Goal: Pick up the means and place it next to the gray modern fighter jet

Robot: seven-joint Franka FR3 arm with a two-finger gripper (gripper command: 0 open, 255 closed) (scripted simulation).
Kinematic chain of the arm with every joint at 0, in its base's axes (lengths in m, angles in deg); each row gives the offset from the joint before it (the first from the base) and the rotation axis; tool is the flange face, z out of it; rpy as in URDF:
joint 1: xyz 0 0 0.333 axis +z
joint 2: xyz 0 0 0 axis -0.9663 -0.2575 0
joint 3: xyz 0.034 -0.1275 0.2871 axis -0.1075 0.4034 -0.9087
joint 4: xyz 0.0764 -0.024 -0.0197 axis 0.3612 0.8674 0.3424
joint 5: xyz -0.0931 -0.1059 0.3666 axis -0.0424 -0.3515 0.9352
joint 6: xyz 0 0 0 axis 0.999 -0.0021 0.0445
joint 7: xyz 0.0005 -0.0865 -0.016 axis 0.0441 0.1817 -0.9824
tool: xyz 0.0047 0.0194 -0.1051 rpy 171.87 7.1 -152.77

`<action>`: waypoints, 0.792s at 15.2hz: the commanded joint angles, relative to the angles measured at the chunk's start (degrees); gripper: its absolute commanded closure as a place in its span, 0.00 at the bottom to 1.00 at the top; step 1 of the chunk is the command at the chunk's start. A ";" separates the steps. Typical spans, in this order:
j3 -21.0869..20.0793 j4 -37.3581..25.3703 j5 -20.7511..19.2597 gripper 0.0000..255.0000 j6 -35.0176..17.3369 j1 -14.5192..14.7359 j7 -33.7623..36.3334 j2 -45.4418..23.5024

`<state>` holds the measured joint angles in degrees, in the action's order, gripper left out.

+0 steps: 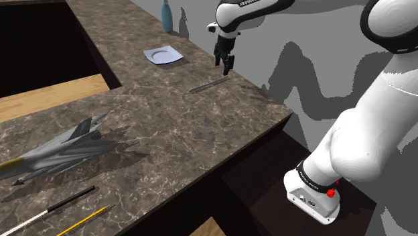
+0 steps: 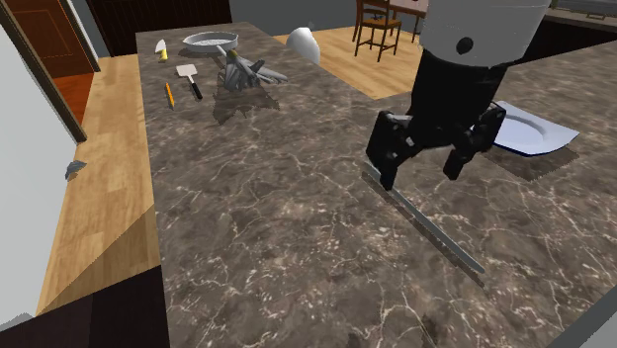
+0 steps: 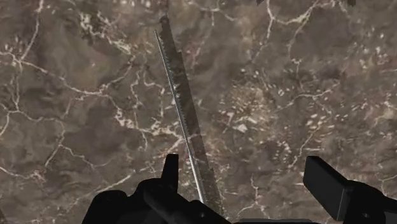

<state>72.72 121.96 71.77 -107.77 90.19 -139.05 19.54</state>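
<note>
The desk (image 1: 201, 134) is a long slab of dark, white-veined stone. The white arm (image 1: 362, 147) rises from its stand off the desk's long edge and reaches over the top. The grey fighter jet (image 1: 67, 147) sits on the desk's far end from the claw, at the shoulder view's left. A thin black-and-white stick (image 1: 53, 206) and a yellow pencil (image 1: 84, 220) lie near it, closer to the end edge. A pale squarish plate (image 1: 163, 55) rests toward the other end of the desk, with a blue bottle (image 1: 166, 19) standing beyond it. The black claw (image 1: 228, 67) hangs fingers-down between the plate and the stand-side edge, spread wide and gripping nothing. The task's thing, a long thin grey strip (image 1: 209, 84) (flat, blade-like, one side finely toothed in the wrist view), lies flat on the stone just inside that long edge, well apart from the jet. In the wrist view the strip (image 3: 181, 108) runs away from the claw (image 3: 248, 184). Its near end passes just beside one finger (image 3: 168, 172), and the other finger stands well clear of it. I cannot tell whether that finger touches it.
</note>
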 commanded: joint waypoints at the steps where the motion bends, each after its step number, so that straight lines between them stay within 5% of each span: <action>1: -0.82 -1.94 1.62 0.00 -1.41 0.20 -4.96 -3.49; 5: -3.12 -7.43 4.12 0.00 -2.51 0.25 -13.23 -10.27; 12: -3.58 -5.13 5.08 0.00 -7.12 0.11 -13.84 -12.67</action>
<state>69.17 116.65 76.64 -114.24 90.41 -152.64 7.34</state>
